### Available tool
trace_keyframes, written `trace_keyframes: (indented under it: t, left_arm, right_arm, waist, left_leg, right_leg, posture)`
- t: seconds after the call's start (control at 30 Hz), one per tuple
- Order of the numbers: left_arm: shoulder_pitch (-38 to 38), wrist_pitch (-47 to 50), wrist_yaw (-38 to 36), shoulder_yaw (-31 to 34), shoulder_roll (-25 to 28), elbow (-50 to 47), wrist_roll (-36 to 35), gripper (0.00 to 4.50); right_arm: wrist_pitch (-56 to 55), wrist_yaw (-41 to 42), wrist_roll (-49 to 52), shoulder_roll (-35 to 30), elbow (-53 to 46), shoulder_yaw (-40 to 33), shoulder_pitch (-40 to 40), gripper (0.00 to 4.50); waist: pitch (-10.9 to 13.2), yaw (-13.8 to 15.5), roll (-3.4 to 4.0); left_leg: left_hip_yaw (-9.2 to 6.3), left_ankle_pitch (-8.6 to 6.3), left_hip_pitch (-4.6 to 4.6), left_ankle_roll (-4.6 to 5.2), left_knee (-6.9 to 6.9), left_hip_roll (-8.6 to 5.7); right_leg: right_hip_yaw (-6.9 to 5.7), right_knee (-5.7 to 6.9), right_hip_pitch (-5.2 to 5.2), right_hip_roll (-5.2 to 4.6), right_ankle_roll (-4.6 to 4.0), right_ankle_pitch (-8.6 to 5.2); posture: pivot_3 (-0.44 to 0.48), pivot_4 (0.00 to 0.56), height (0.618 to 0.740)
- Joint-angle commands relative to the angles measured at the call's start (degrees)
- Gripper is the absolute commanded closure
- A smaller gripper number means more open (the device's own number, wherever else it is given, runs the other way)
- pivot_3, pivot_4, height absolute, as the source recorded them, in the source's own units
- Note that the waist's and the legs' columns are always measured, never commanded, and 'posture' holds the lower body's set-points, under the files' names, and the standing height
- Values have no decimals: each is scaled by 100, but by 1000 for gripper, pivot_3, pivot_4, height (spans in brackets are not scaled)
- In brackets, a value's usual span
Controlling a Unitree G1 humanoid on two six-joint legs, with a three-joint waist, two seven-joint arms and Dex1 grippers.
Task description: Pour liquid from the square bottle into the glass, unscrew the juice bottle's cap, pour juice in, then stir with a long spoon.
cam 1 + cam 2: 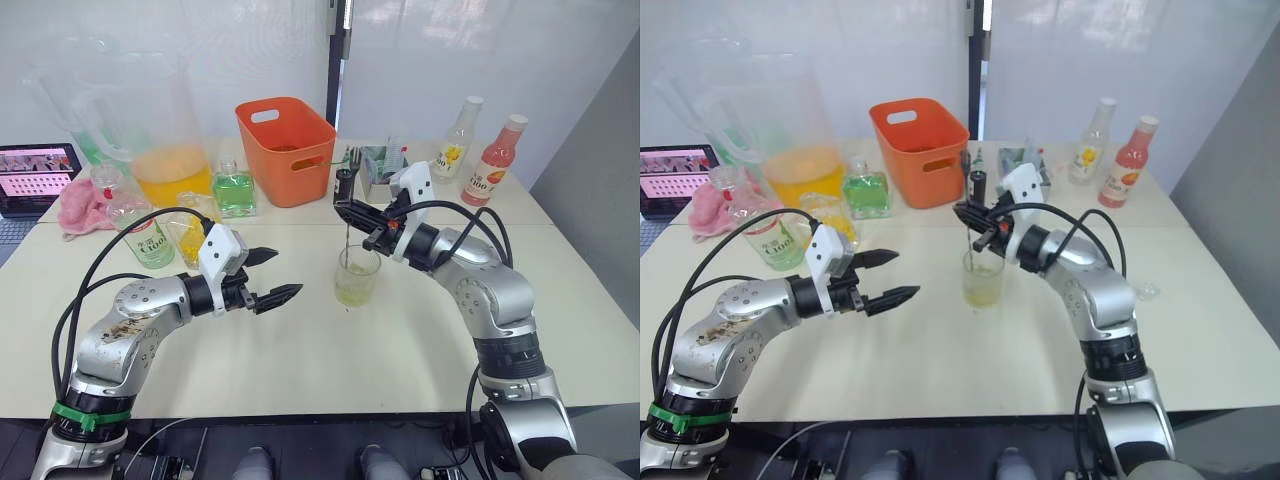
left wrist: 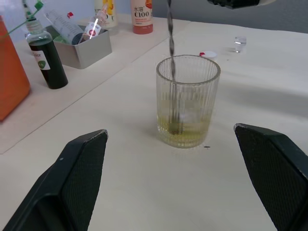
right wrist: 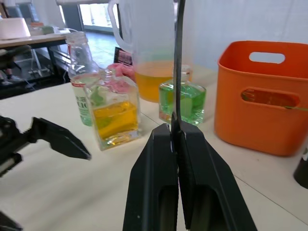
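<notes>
A ribbed glass stands mid-table holding a little yellow-green liquid. A long spoon stands upright in it, its bowl at the bottom of the glass. My right gripper is shut on the spoon's stem just above the glass. To the left of the glass, raised above the table, my left gripper is open and empty, its fingers pointing at it. The square bottle with yellow liquid stands at the left, beside a juice bottle with a green label. A small white and red cap lies beyond the glass.
An orange basket, a green square bottle and a big pitcher of orange liquid stand behind. A grey tray and dark bottle sit at the back, two juice bottles far right, a pink cloth far left.
</notes>
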Motion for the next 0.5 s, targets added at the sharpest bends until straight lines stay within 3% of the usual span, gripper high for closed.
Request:
trace_keyframes:
  t: [0.03, 0.3, 0.5]
  left_arm:
    - [-109, -161, -10, 18, -22, -39, 34, 48]
    - [-137, -269, -84, -48, -20, 53, 104, 48]
    - [-129, -326, -174, -80, -22, 61, 108, 48]
  right_arm:
    - [258, 32, 310, -85, -433, -175, -13, 4500]
    - [648, 181, 212, -934, -713, -233, 135, 4500]
    - [446, 177, 196, -1110, -505, -350, 14, 4500]
  waist:
    - [0, -1, 0]
    - [0, 15, 0]
    - [0, 24, 0]
  left_leg:
    - [0, 0, 0, 0, 0, 0]
    - [1, 0, 0, 0, 1, -1]
    - [0, 0, 0, 0, 2, -1]
  right_leg:
    - [0, 0, 0, 0, 0, 0]
    - [0, 0, 0, -1, 1, -1]
    - [0, -1, 1, -1, 2, -2]
  posture:
    - [0, 150, 738]
    - [0, 150, 738]
    - [0, 150, 738]
